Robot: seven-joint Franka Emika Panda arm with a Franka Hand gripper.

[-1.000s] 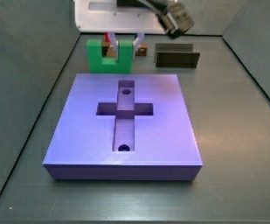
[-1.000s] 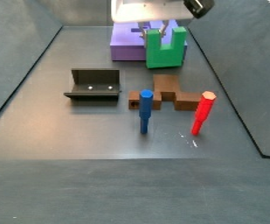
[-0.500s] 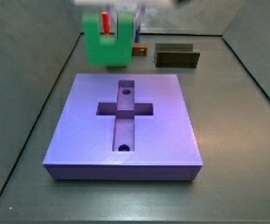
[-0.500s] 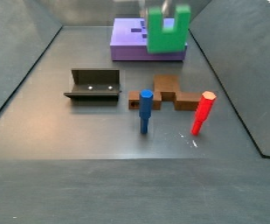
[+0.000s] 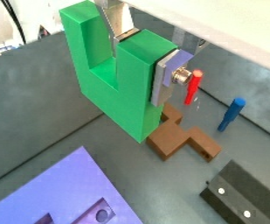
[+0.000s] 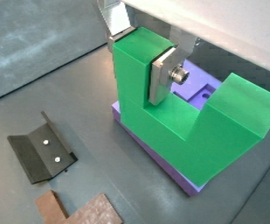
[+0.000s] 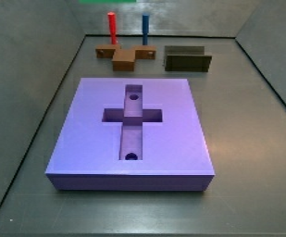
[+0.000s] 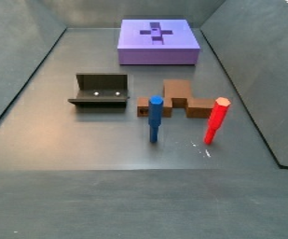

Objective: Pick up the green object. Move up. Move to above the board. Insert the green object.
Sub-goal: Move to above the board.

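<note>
The green object (image 5: 114,96) (image 6: 207,131) is a bright green U-shaped piece hanging in the air, and both wrist views show it. My gripper (image 5: 143,57) (image 6: 140,57) is shut on one of its prongs, with a silver finger plate (image 5: 172,74) (image 6: 162,74) pressed flat on either side. Below it lies the board (image 5: 55,188) (image 6: 201,87), a lavender-purple slab. The board's cross-shaped recess and two round holes lie bare in both side views (image 7: 170,130) (image 8: 133,47). The gripper and all but the lower edge of the green object sit above what the side views take in.
A brown block (image 7: 123,57) (image 8: 184,98) (image 5: 183,140) lies on the floor with a red peg (image 7: 110,26) (image 8: 216,121) (image 5: 193,86) and a blue peg (image 7: 145,26) (image 8: 157,117) (image 5: 232,112) standing by it. The dark fixture (image 7: 187,59) (image 8: 99,91) (image 6: 44,153) stands close by.
The gripper has risen with the green object, from just off the floor beside the board until only the object's lower edge shows, at the top of one side view. Nothing else has moved.
</note>
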